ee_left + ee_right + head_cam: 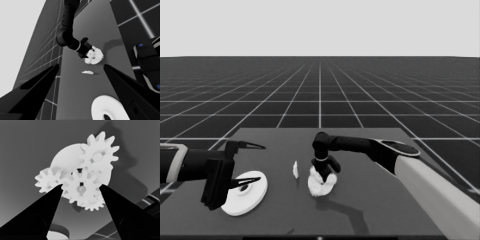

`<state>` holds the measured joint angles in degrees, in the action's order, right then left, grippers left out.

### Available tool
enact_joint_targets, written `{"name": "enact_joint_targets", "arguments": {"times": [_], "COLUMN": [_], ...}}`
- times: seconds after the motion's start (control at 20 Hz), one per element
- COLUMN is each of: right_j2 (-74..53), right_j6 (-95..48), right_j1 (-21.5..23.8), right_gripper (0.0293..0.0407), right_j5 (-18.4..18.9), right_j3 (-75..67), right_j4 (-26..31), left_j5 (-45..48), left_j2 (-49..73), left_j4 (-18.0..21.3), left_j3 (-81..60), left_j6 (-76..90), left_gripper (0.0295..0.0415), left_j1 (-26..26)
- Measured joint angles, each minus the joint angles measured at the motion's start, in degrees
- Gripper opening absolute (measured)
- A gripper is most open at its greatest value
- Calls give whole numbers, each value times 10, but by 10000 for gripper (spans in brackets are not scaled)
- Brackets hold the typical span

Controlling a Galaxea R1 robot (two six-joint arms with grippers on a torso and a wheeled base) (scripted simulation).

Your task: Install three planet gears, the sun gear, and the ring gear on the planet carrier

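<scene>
The planet carrier, the smaller round part [319, 190] [65, 157], lies at mid-table with gears on it. In the right wrist view, planet gears [100, 152] sit around its hole: a second [47, 180] to one side and a third [93, 205] half hidden. The sun gear [81, 188] is in the middle, overlapping them from above, not meshed with them. My right gripper [326, 172] [81, 187] stands straight over the stack, both fingertips pressed against the sun gear's teeth. The ring gear, the larger round part [245, 192] [105, 108], lies at the left under my parked, open left gripper [252, 164] [82, 65].
A thin white piece [295, 170] [87, 72] stands between the two round parts, just left of the stack. The right arm's pale grey part [440, 190] fills the lower right corner. Dark machinery with blue lights [147, 62] shows past the table's edge.
</scene>
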<state>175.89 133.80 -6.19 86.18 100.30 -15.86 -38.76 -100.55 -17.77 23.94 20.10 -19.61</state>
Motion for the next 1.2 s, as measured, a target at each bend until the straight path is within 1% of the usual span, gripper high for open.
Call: {"name": "enact_joint_targets", "arguments": {"times": [0.15,0.25,0.3,0.35,0.4,0.65,0.7,0.75,0.8,0.85,0.95,1.15,1.2], "right_j2": [0,0,0,0,0,0,-16,-18,-16,-15,-13,-12,-168], "right_j6": [18,24,25,26,26,27,-178,-313,-401,-456,-509,-535,-779], "right_j1": [0,0,0,0,0,0,58,120,155,176,193,200,110], "right_gripper": [309,369,380,383,384,385,393,391,388,386,385,385,406], "right_j5": [0,0,0,0,0,0,33,44,45,44,44,44,-50], "right_j3": [0,0,0,0,0,0,-60,-75,-73,-68,-61,-56,-316], "right_j4": [0,0,0,0,0,0,67,114,143,161,178,186,13], "left_j5": [0,0,0,0,0,0,0,0,0,0,0,0,0], "left_j2": [0,0,0,0,0,0,0,0,0,0,0,0,0], "left_j4": [0,0,0,0,0,0,0,0,0,0,0,0,0], "left_j3": [0,0,0,0,0,0,0,0,0,0,0,0,0], "left_j6": [0,0,0,0,0,0,0,0,0,0,0,0,0], "left_gripper": [385,385,385,385,385,385,385,385,385,385,385,385,385], "left_j1": [0,0,0,0,0,0,0,0,0,0,0,0,0]}}
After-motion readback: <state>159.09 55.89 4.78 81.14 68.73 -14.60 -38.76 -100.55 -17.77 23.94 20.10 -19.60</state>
